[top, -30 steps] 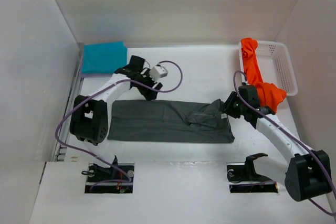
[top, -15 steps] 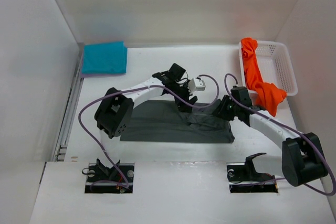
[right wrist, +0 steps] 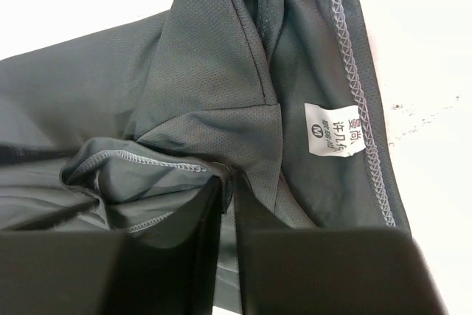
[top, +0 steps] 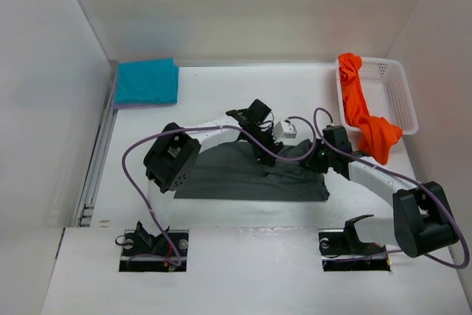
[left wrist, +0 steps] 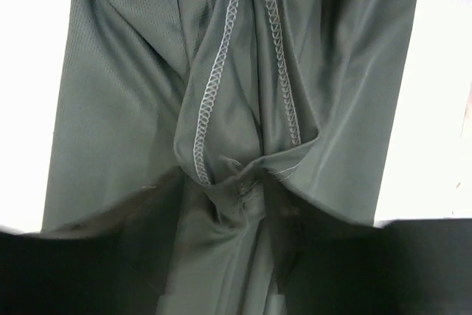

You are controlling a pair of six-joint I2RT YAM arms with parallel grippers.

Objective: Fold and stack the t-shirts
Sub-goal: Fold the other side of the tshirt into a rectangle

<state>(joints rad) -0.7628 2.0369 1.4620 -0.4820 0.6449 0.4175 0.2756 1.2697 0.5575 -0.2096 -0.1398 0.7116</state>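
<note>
Evidently the left hand is closing on a bunched seam of the dark grey t-shirt; the right hand, nearly closed, pinches its fold.

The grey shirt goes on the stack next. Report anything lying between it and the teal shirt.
Nothing visible: bare table lies between the dark grey shirt and the teal shirt; only the left arm crosses above.

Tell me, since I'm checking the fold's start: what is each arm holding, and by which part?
Only the right arm holds the dark grey t-shirt: its fingers pinch a hemmed fold; the left arm's fingers are still closing on a stitched seam.
</note>
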